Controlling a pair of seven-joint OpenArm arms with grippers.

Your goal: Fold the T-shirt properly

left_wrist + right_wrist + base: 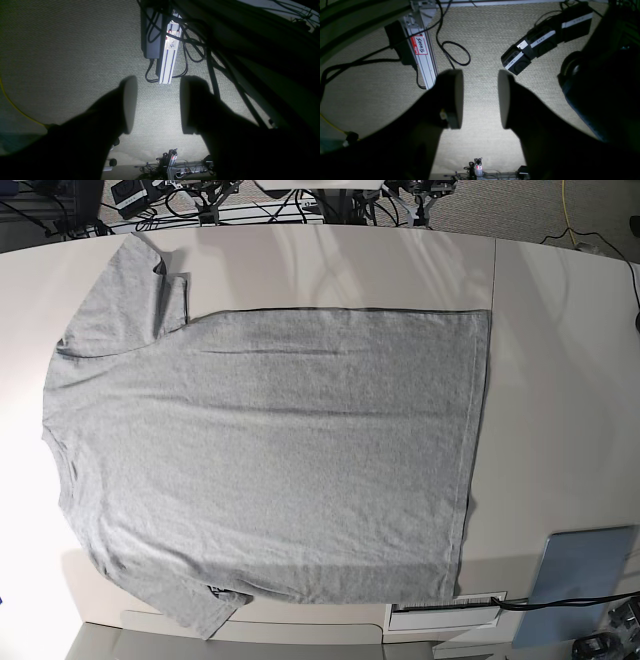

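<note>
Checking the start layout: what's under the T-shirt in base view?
The T-shirt lies spread flat, plain side up, on the white table. Bare tabletop shows around it. Whatever sits beneath the fabric is covered; no bulge shows.

right gripper (pixel 480 98) jaws apart, nothing between; below, woven carpet (pixel 482 45), labelled aluminium rail (pixel 423 53), looped black cable (pixel 456 53).

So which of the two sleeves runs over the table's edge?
The T-shirt's sleeve at the bottom of the base view: its tip crosses the table's near edge. The other sleeve lies wholly on the tabletop.
</note>
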